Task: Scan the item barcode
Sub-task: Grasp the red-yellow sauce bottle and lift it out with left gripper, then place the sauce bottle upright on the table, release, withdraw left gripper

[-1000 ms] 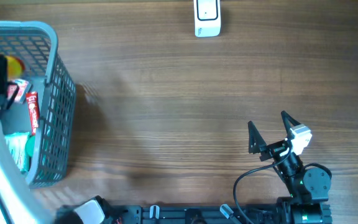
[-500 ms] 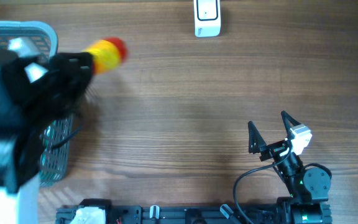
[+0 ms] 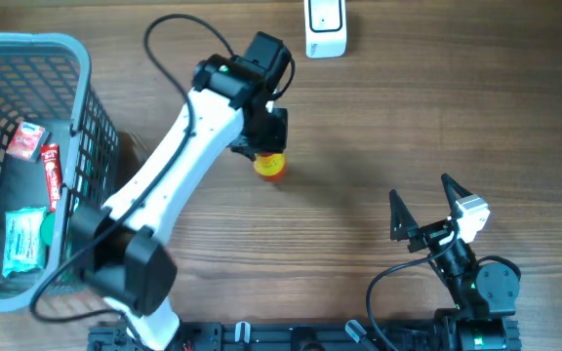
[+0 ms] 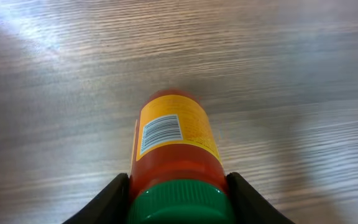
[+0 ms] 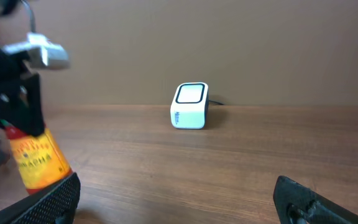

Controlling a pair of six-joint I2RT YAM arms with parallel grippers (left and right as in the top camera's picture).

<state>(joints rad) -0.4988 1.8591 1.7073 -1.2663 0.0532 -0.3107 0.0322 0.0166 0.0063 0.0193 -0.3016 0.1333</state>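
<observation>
The left gripper [image 4: 178, 198] clamps a bottle [image 4: 173, 140] by its green cap end, tilted, with the barcode label facing the wrist. It is over the middle of the table [image 3: 379, 117]. The scanner [image 3: 325, 27] stands apart at the far edge and the basket [image 3: 84, 73] at the left. The right gripper [image 3: 421, 190] gapes wide and holds nothing.

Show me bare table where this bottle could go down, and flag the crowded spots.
Widest free patch: wood between the scanner, the held bottle and the open right gripper. Also bare: the right side past the scanner. Crowded: the basket, packed with packets, and the near edge by the arm mounts.
</observation>
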